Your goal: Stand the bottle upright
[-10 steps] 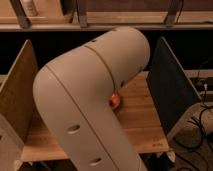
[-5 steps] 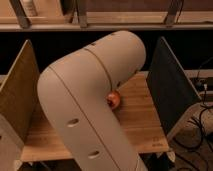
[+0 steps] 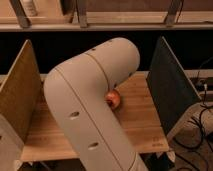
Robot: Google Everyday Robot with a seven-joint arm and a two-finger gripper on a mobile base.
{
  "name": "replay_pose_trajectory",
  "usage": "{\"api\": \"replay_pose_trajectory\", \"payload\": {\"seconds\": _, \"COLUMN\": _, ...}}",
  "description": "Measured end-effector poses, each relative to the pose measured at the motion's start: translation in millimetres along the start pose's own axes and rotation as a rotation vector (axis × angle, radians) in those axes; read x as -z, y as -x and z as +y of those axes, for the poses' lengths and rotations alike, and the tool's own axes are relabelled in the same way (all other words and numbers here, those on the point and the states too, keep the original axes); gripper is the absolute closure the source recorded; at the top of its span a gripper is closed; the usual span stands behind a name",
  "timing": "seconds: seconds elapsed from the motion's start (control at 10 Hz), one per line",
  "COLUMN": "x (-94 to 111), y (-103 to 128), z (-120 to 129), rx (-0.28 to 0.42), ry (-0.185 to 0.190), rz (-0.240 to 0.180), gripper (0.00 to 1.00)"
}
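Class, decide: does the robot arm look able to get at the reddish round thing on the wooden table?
Probably yes: the reddish round thing lies right beside the arm, with nothing visible between them. The claw is out of view, perhaps behind the arm, so this is unconfirmed.

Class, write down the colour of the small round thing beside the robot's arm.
The round thing is orange-red in the camera view; the gripper is hidden.

Arm (image 3: 90, 105) fills the middle of the shot, bent at the elbow, pale grey shell. The gripper is hidden behind it. Wooden table (image 3: 142, 122) underneath. A small round reddish-orange thing (image 3: 114, 100) peeks out right against the arm's edge; can't tell what it is. Tan panel (image 3: 20, 95) stands on the left, dark panel (image 3: 170, 92) on the right. Cables (image 3: 200, 132) lie beyond the dark panel.
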Motion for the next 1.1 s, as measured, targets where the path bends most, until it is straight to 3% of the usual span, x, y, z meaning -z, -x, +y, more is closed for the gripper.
{"api": "replay_pose_trajectory", "payload": {"seconds": 0.4, "x": -19, "y": 14, "z": 7, "rx": -0.034, "ry": -0.021, "rz": -0.042, "gripper": 0.2}}
{"api": "replay_pose_trajectory", "payload": {"seconds": 0.7, "x": -19, "y": 24, "z": 23, "rx": -0.081, "ry": 0.001, "rz": -0.067, "gripper": 0.2}}
{"api": "replay_pose_trajectory", "payload": {"seconds": 1.1, "x": -18, "y": 18, "z": 34, "rx": -0.103, "ry": 0.025, "rz": -0.063, "gripper": 0.2}}
